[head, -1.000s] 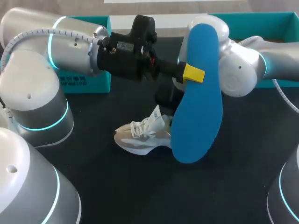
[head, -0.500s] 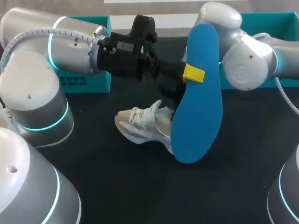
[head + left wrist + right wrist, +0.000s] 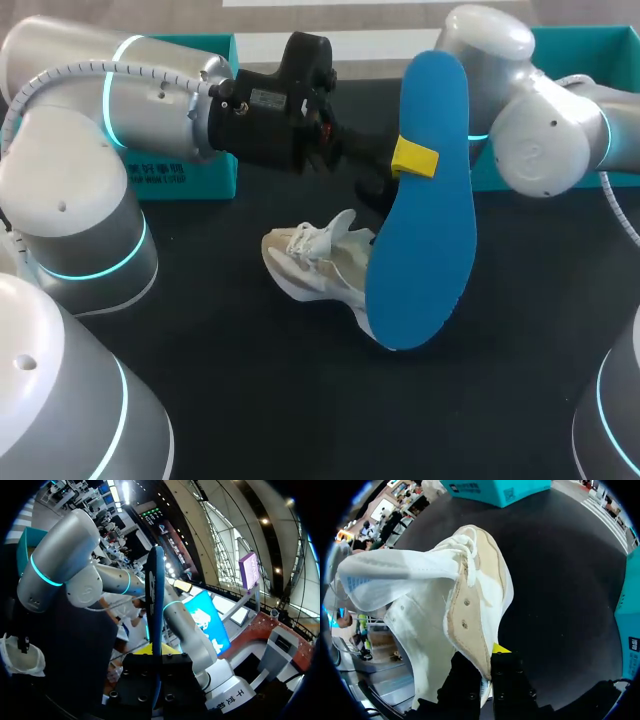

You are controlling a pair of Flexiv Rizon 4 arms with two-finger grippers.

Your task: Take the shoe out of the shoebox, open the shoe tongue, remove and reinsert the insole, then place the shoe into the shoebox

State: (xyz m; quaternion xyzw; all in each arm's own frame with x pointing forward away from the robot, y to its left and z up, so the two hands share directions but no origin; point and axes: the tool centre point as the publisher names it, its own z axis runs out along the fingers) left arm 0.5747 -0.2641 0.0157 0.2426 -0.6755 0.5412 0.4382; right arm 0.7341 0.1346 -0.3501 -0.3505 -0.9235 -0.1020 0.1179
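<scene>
My left gripper (image 3: 413, 158) is shut on a blue insole (image 3: 420, 210) and holds it upright above the table; in the left wrist view the insole (image 3: 154, 595) shows edge-on between that gripper's (image 3: 156, 655) fingers. A white and beige shoe (image 3: 318, 262) is tilted behind the insole, its toe pointing left and its tongue pulled up. In the right wrist view my right gripper (image 3: 490, 662) is shut on the rim of the shoe (image 3: 465, 590) at its opening. In the head view the insole hides that gripper and the shoe's heel.
A teal shoebox (image 3: 185, 172) stands at the back left behind my left arm, and another teal box (image 3: 570, 50) at the back right. The black tabletop (image 3: 300, 410) lies bare in front of the shoe.
My right gripper has closed on the shoe's rim. The shoe, flat before, has been tipped and shifted a little to the right. The left arm and the insole have stayed still.
</scene>
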